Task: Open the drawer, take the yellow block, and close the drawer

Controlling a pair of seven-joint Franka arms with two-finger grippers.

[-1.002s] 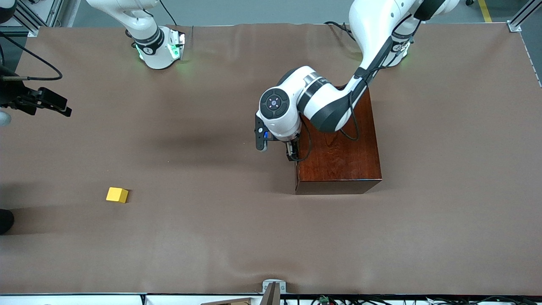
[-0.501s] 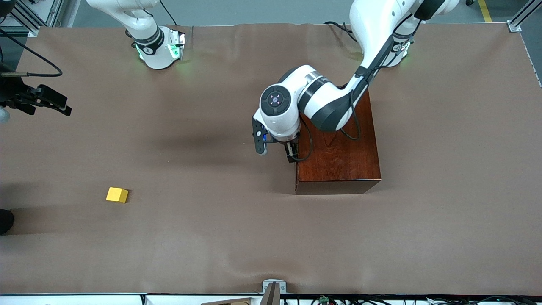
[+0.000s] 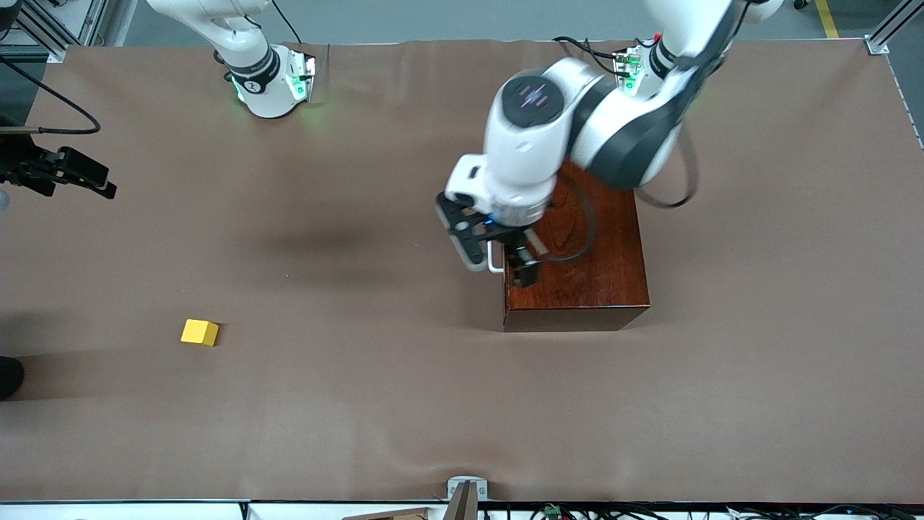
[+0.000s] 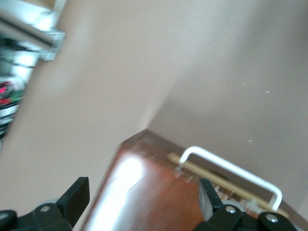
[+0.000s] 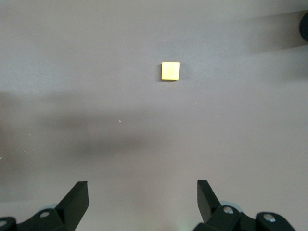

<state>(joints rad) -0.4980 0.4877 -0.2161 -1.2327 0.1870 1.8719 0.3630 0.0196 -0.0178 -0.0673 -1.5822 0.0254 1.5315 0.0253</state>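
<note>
The dark reddish-brown box [image 3: 585, 267] stands toward the left arm's end of the table. Its drawer is shut, and only a pale wood strip [image 4: 211, 175] and the white bar handle [image 3: 493, 258] show. My left gripper [image 3: 498, 261] is open and empty, up over the box's handle edge; the box top [image 4: 154, 192] lies between its fingers and the handle [image 4: 231, 171] is apart from them. The yellow block [image 3: 199, 332] lies on the table toward the right arm's end. My right gripper [image 3: 90, 180] is open and empty, up over the table; the block [image 5: 170, 71] shows ahead of its fingers.
The brown table cover [image 3: 361, 404] spreads wide around the block and the box. A small metal bracket [image 3: 466, 491] sits at the table's near edge. A dark object [image 3: 9, 375] pokes in at the right arm's end.
My left arm has risen and turned its wrist; its gripper has come up from beside the handle to over the box's edge, and the handle now shows. The right gripper drifted slightly.
</note>
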